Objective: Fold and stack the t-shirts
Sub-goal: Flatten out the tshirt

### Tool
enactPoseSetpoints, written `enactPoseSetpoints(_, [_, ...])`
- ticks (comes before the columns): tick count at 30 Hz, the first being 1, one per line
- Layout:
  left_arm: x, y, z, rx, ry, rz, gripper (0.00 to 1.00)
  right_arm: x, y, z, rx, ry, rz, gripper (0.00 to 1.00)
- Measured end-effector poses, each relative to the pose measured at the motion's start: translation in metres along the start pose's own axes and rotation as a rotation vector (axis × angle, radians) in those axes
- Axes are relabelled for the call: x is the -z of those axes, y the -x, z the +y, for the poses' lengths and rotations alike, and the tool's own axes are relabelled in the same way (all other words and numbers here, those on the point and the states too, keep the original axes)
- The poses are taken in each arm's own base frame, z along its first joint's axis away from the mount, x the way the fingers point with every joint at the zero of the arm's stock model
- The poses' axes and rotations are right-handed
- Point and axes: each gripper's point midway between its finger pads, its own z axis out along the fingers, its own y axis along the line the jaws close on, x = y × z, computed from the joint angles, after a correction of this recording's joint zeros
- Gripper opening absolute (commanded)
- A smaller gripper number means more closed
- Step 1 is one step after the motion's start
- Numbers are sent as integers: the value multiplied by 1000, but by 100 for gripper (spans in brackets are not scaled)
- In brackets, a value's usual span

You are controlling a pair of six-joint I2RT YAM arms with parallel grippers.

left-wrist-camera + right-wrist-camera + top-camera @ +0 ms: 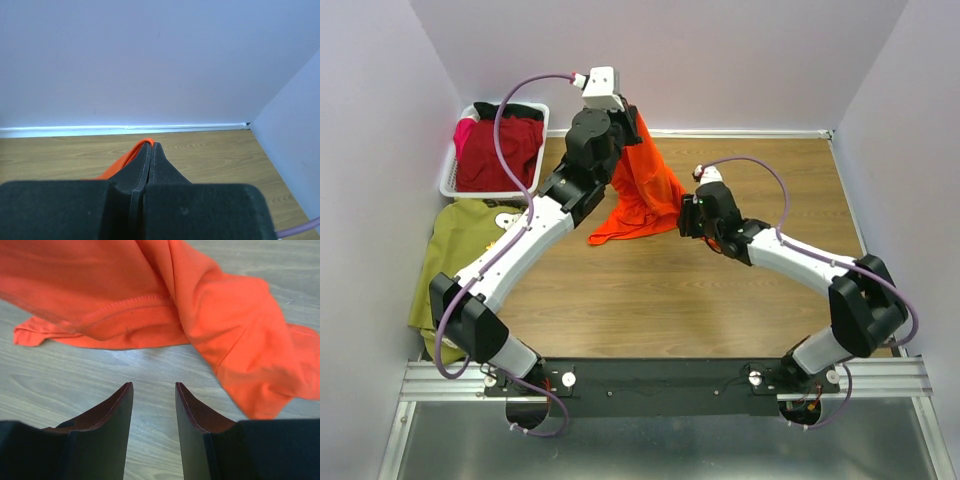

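Note:
The bright orange t-shirt hangs from my left gripper, which is raised at the back of the table and shut on its top edge; its lower part drags on the wood. In the left wrist view the jaws are pressed together with a strip of orange cloth beside them. My right gripper is open and empty, just above the wood, a little short of the shirt's hem. A dark red shirt lies in the basket. An olive green shirt lies at the left.
The white slatted basket stands at the back left by the wall. Walls close the table on the left, back and right. Bare wood stretches between the two arms.

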Motion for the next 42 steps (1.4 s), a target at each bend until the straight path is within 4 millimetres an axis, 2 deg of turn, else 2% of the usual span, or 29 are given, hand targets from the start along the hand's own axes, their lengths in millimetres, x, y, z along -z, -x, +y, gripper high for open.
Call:
enactPoseSetpoints(3, [-3,6,-2,-14,-1,-12,0,-12,-15,3,27,20,40,47])
enactPoseSetpoints(8, [-11,24,-4,-37,14,-52,0,-34,-55,14,88,48,151,47])
enactPoseSetpoints(13, [-27,36,0,-78,69,-89,0,-56,-69,33,112,71,196,45])
enactPoseSetpoints(17, [-37,35,5,-116,109,-94,0,-72,-75,32,106,42,210,44])
enactPoseSetpoints(25, [-36,49,11,-153,153,-123,0,-95,-69,33,91,-3,195,45])
enactPoseSetpoints(37, [-33,55,20,-186,203,-134,0,-128,-25,36,95,-87,80,52])
enactPoseSetpoints(40, [-33,56,21,-188,208,-135,0,-137,-26,38,101,-89,79,53])
enactPoseSetpoints(42, [-32,57,22,-189,214,-136,0,-143,-34,37,107,-93,94,54])
